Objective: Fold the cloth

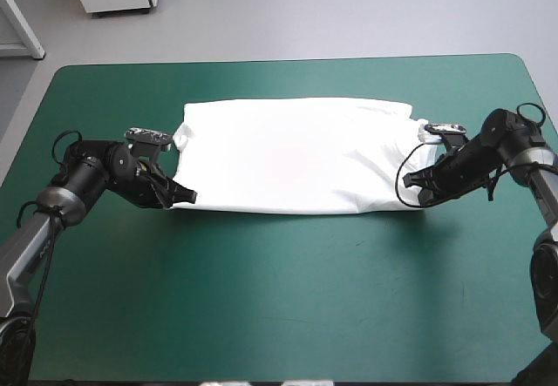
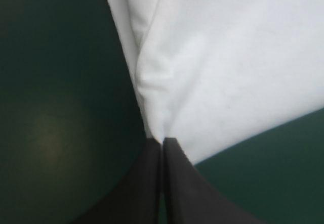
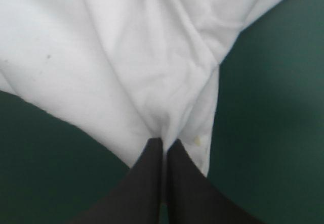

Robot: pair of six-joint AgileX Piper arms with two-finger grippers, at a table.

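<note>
- The table (image 1: 279, 308), under its teal-green cover, carries only one thing, and that sits in the far half, roughly centred between the left and right edges.
- The T-shirt (image 1: 296, 155) forms a long white band, its near edge held up off the table. Its long axis runs across the table from left to right, parallel to the near edge.
- The left gripper (image 1: 185, 196) sits at the band's near-left corner, with the cloth stretching away ahead of it and toward the right. In its own wrist view the black fingers (image 2: 147, 183) are clamped on a pinched-up fold of the T-shirt (image 2: 228, 72).
- The right gripper (image 1: 411, 180) sits at the opposite short end, near the near-right corner. Its fingers (image 3: 147, 183) are likewise clenched on gathered fabric (image 3: 101, 57), beside the hem.
- Each arm is therefore at its own end of the band, and neither is nearer. I judge the coming move depends on carrying both pinched corners evenly across the short axis.
- No brand, label or readable writing shows. There is only a small pale spot (image 3: 196, 140) at the hem.
</note>
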